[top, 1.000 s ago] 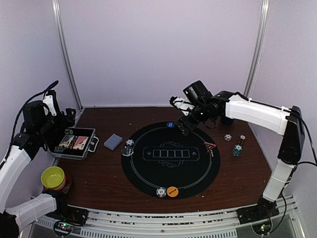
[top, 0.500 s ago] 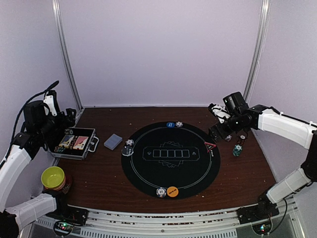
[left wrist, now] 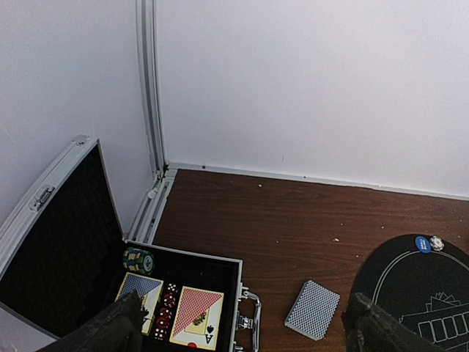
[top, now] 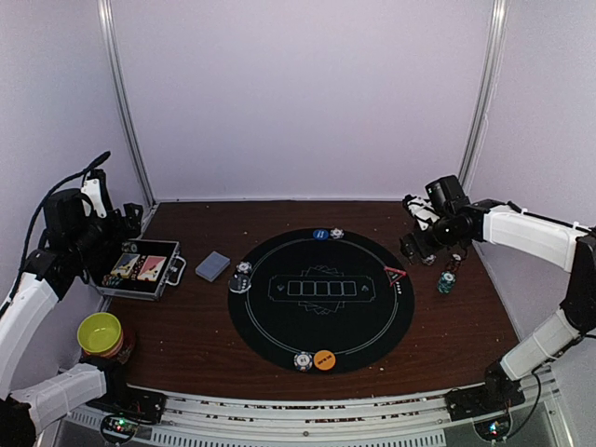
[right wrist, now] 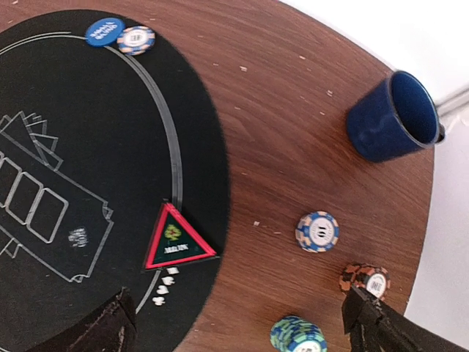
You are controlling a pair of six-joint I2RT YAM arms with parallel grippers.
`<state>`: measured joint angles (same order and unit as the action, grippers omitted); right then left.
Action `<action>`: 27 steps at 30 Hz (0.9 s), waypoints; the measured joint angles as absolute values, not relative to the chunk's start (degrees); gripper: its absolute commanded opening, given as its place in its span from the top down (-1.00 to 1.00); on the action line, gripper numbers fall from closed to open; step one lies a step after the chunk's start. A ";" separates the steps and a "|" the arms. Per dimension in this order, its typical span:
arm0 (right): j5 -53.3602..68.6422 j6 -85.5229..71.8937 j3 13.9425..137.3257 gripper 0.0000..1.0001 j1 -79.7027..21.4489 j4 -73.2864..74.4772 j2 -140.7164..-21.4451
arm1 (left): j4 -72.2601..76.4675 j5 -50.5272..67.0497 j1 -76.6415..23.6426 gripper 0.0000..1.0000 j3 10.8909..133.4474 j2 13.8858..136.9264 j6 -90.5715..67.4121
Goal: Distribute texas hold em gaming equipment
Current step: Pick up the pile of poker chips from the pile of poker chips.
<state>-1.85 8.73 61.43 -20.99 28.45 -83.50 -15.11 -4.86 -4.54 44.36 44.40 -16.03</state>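
Black fingers of the right gripper [right wrist: 242,326] stand spread wide, holding and touching nothing. A second ago this claw hung at the black mat's [right wrist: 73,169] far rim; it has since swung right. Under it lie the red triangle marker [right wrist: 178,243] on the mat's edge and, on the wood, a blue-white chip [right wrist: 317,231], an orange chip [right wrist: 366,279] and a green-blue chip stack [right wrist: 298,334]. The left gripper [left wrist: 245,330], equally spread and empty, hovers by the open case [left wrist: 183,258].

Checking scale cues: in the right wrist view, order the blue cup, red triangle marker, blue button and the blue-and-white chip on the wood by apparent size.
1. dark blue cup, though it stands taller, nearer the camera.
2. red triangle marker.
3. blue button and blue-and-white chip look alike; not ranked.
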 measured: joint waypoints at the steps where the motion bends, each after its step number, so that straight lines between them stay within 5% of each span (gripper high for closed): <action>1: -1.76 8.71 61.43 -1.00 -19.99 28.45 -83.50 | -15.11 -4.86 -4.54 -0.96 44.36 44.40 -16.03; 19: -2.90 5.23 61.14 -0.99 -1.83 24.23 -86.52 | -15.11 -3.57 -4.54 -0.96 44.36 44.10 -16.03; 27: 1.23 5.80 61.14 -0.81 -0.51 26.83 -88.36 | -15.11 -3.55 -4.54 -0.96 44.36 43.57 -16.03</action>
